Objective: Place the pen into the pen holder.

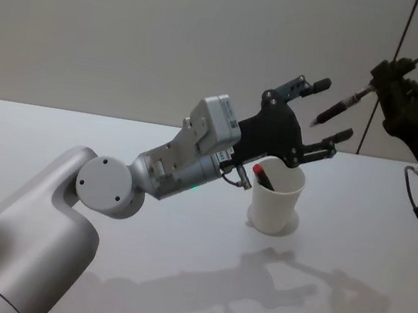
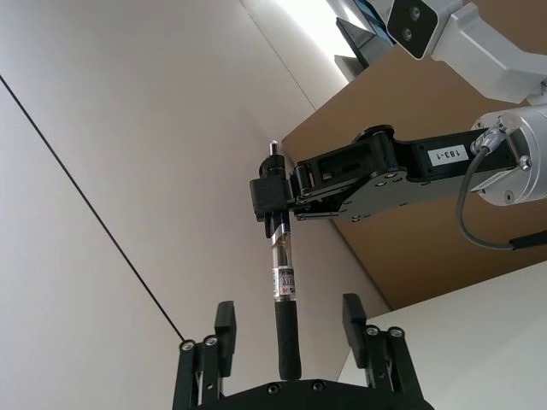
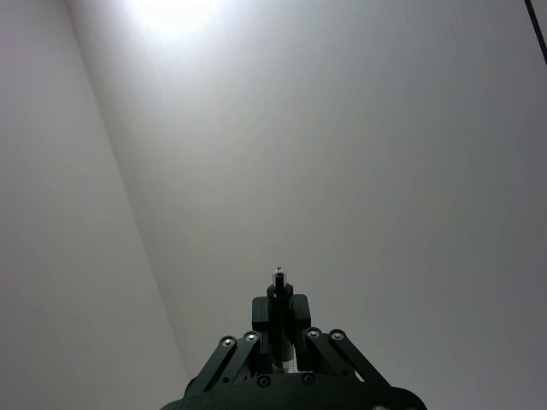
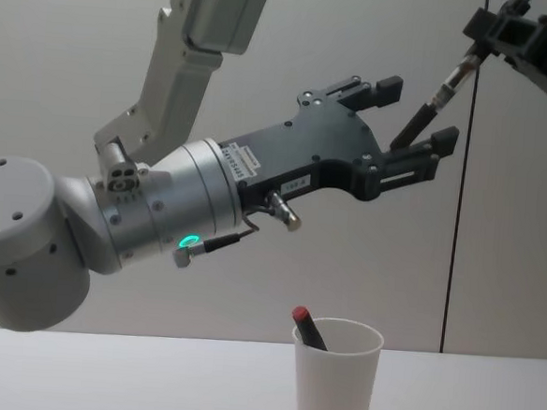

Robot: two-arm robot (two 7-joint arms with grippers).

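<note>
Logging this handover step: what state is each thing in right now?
Left gripper: open, fingers either side of the pen's tip.
Right gripper: shut on the pen.
Black-and-clear pen: held aloft.
White paper cup pen holder: upright, holds a red-capped pen.

Legible: "183-1" on a white label on the right end effector [image 2: 275, 198]; other labels too small to read.

Looked like bare robotics lab or test bay. Plain glossy white table [image 1: 175, 277] filled lower frame, reflected arm shapes. Blank grey-white wall [image 1: 134, 27] filled upper frame, thin dark vertical seam [image 1: 385, 81] at upper right. Brown panel [image 2: 402, 111] and bright ceiling strip at upper right of left wrist view.
</note>
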